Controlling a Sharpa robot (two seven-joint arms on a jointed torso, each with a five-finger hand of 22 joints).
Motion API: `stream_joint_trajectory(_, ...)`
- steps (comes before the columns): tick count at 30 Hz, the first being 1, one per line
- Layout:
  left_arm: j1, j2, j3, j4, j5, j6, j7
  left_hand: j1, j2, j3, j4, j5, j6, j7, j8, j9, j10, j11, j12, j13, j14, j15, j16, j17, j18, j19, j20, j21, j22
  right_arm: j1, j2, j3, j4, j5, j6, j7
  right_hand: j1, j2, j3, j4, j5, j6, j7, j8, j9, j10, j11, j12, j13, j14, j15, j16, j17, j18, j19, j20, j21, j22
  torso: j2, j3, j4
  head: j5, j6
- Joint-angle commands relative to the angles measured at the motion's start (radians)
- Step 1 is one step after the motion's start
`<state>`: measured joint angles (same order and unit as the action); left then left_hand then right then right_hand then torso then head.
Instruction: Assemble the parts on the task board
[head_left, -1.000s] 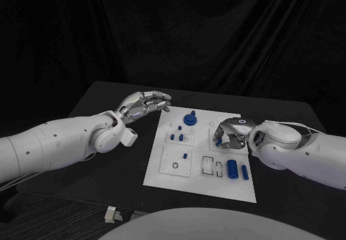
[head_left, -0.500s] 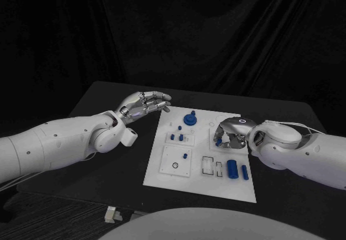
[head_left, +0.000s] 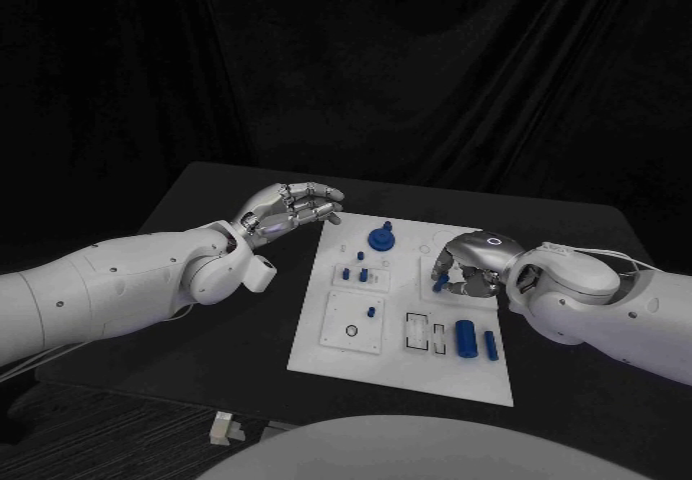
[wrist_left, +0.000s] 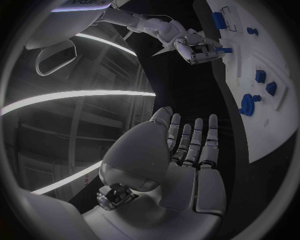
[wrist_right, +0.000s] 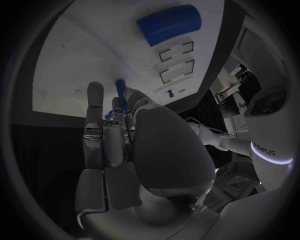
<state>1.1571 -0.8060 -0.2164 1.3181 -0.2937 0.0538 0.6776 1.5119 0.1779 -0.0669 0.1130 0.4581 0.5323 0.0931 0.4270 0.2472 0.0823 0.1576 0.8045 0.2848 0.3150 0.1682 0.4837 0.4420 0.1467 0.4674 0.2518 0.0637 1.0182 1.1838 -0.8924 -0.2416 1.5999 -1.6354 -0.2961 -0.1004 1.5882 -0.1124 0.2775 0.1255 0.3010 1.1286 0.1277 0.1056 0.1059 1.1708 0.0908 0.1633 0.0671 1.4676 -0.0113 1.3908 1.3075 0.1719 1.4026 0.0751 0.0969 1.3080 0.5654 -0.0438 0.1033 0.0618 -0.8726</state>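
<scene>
- right hand (head_left: 464, 268) curled over the right-middle of the task board (head_left: 346, 355), pinching a small blue peg (wrist_right: 120, 89) at its fingertips, peg just above the board surface
- risk: peg mostly hidden under the fingers, so a tilt at the hole could jam it or pop it loose; thin pinch may slip
- risk: the hand sits near the seated small pegs (head_left: 361, 272) and could knock them on the way in
- large blue cylinder (head_left: 464, 337) lies near the board's front right, round knob part (head_left: 379, 239) near the far edge
- left hand (head_left: 289, 211) empty, fingers apart, hovering just beside the board's far-left corner, not bracing it, so a hard push may shift the board on the table (head_left: 216, 200)
</scene>
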Motion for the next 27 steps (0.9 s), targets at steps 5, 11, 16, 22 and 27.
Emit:
stream_joint_trajectory(5,-0.001,0.004,0.001,-0.001,0.002,0.015,0.012,0.01,0.003,0.008,-0.002,0.006,-0.004,0.004,0.004,-0.002,0.0,0.006,-0.002,-0.001,0.011,0.001,-0.006,0.001,0.012,0.003,0.006,0.003,-0.001,0.048,-0.042,0.001,0.077,-0.019,-0.075,-0.001,-0.005,0.001,0.005,0.001,-0.008,0.008,-0.001,0.005,0.003,0.039,-0.028,-0.005,0.001,0.036,-0.008,-0.005,0.007,0.006,-0.003,-0.002,0.008,0.025,0.001,-0.0002,-0.0005,0.003,0.0)
stream_joint_trajectory(11,-0.001,0.011,0.001,-0.006,0.002,0.013,0.022,0.005,0.002,0.014,-0.007,0.012,0.005,0.008,0.008,-0.002,0.015,0.008,0.004,-0.002,0.018,-0.004,-0.006,0.002,0.015,0.006,0.006,0.004,-0.004,0.075,-0.064,0.001,0.164,-0.019,-0.029,0.012,-0.004,0.002,0.009,-0.002,-0.013,0.004,0.0,0.0,0.003,0.04,-0.028,-0.012,0.0,0.035,-0.009,-0.008,0.004,0.006,-0.005,-0.003,0.01,0.025,0.0,-0.0004,-0.0004,0.007,0.0)
stream_joint_trajectory(16,-0.002,0.016,0.001,-0.009,0.002,0.015,0.024,0.005,0.002,0.015,-0.007,0.012,0.005,0.008,0.008,-0.002,0.017,0.008,0.004,-0.002,0.019,-0.004,-0.006,0.002,0.016,0.007,0.006,0.004,-0.004,0.079,-0.04,0.0,0.215,-0.051,0.023,0.023,-0.003,0.003,0.012,-0.004,-0.013,-0.003,0.002,-0.006,0.001,0.04,-0.026,-0.018,-0.001,0.034,-0.008,-0.008,0.005,0.005,-0.006,-0.003,0.021,0.027,0.003,0.0015,0.0002,0.01,0.0)
stream_joint_trajectory(22,-0.002,0.021,0.001,-0.013,0.002,0.016,0.022,0.005,0.002,0.015,-0.007,0.013,0.005,0.008,0.008,-0.002,0.017,0.007,0.004,-0.003,0.019,-0.004,-0.006,0.002,0.016,0.007,0.006,0.004,-0.004,0.079,0.04,0.0,0.219,-0.144,0.046,0.023,-0.004,0.001,0.012,-0.006,-0.018,0.0,0.001,-0.006,0.002,0.043,-0.027,-0.02,0.0,0.035,-0.008,-0.006,0.007,0.004,-0.006,-0.003,0.025,0.028,0.001,0.001,0.0015,0.013,0.0)
stream_joint_trajectory(27,-0.003,0.027,0.001,-0.016,0.002,0.016,0.023,0.003,0.002,0.016,-0.007,0.014,0.005,0.009,0.008,-0.002,0.017,0.007,0.004,-0.003,0.018,-0.005,-0.007,0.002,0.016,0.007,0.006,0.004,-0.005,0.069,0.119,0.0,0.183,-0.174,0.063,0.022,-0.004,0.0,0.012,-0.006,-0.02,0.001,0.001,-0.007,0.002,0.044,-0.027,-0.021,0.0,0.035,-0.008,-0.006,0.008,0.004,-0.006,-0.003,0.027,0.028,0.002,0.0008,0.0054,0.01,0.0)
